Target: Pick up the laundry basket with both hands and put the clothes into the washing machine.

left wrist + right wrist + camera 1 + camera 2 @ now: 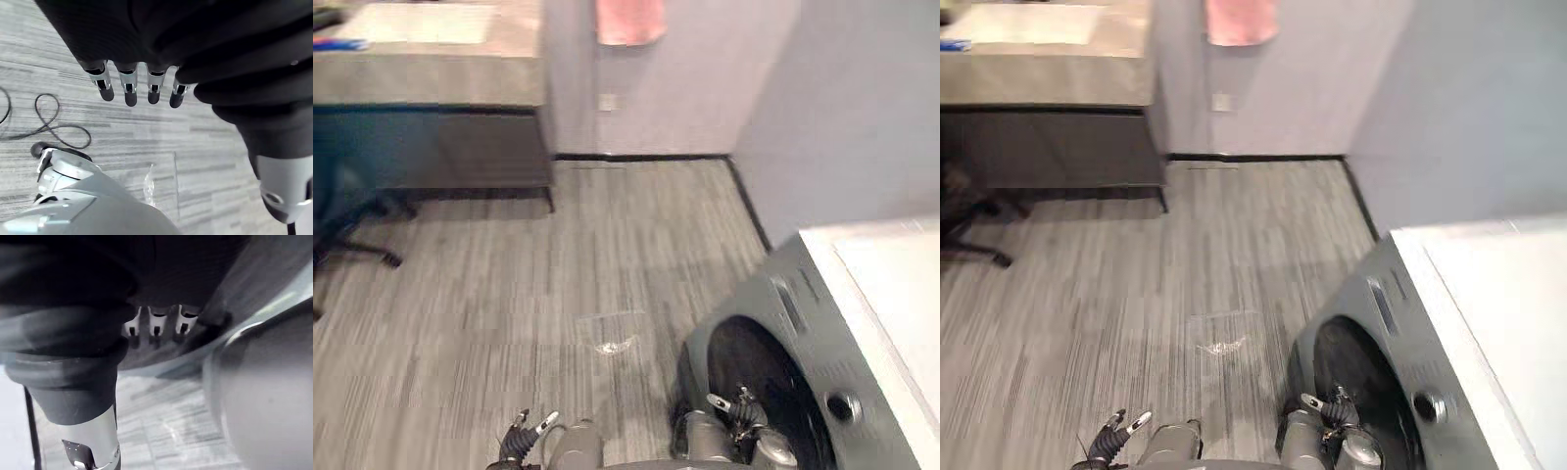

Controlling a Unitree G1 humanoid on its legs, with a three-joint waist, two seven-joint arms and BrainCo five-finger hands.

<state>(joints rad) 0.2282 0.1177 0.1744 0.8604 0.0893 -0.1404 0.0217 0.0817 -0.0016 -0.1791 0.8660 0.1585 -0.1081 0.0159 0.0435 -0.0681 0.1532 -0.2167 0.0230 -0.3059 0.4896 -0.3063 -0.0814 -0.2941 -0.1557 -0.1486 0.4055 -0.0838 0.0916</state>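
Left hand (529,431): low over the floor (509,294), fingers (128,89) straight in a row, thumb (279,196) held apart from them, nothing in its grasp. Right hand (736,411): beside the left hand and well apart from it, set against the front of the washing machine (783,294); fingers (156,325) relaxed and extended, thumb (93,440) apart from them, carrying nothing. Washing machine: dark grey, on the right hand's outer side and reaching forward past it, far from the left hand. Drum opening (754,362): round and dark, just ahead of the right hand's fingers; whether the fingertips touch its rim cannot be told. Knob (843,405): round, on the machine's front, outward of the right hand. White top (891,294): flat and pale, farther outward from the right hand. Clear plastic scrap (612,343): lying on the grey striped floor ahead of both hands, roughly between them, touching neither. Desk (431,69): pale-topped with a dark front, far ahead of the left hand and toward its outer side. Chair base (352,245): dark legs on the floor below the desk, nearer the left hand than the right. Pink towel (629,22): hanging on the wall (685,78) far ahead of both hands.
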